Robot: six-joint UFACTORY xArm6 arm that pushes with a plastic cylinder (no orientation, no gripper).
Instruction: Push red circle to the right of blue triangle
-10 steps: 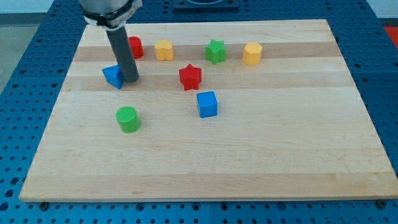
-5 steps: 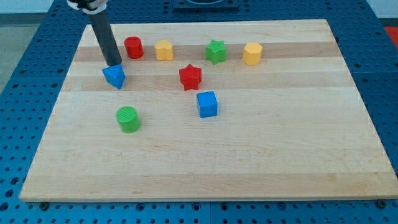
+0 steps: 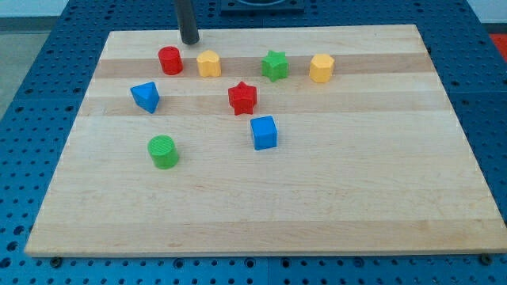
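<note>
Red circle (image 3: 169, 60) sits near the top left of the wooden surface (image 3: 317, 198), standing upright as a short round block. Just to its right, close but not touching, is a yellow block (image 3: 208, 63) of rounded shape that I cannot make out exactly. Blue triangle (image 3: 146, 96) lies below the red circle and a little toward the view's left, apart from it; the red circle is therefore above the triangle and only slightly to its right.

My tip (image 3: 190, 41) rests at the top edge of the surface, just above the red circle and a touch to its right, clear of it and touching no block. The rod runs straight up out of the view's top. This arm carries no gripper, so there is nothing opening or closing and nothing is held.

Further out, a red star (image 3: 242, 97) sits near the middle of the upper half, to the right of the blue triangle and well apart from it. A blue cube (image 3: 264, 132) lies just below and right of the star. A green star (image 3: 275, 65) stands in the top row to the right of the yellow block, and another yellow block (image 3: 321, 68), roughly hexagonal, is further right again. A green cylinder (image 3: 163, 151) lies below the blue triangle, toward the view's left. Around the surface is a blue perforated base (image 3: 32, 95).
</note>
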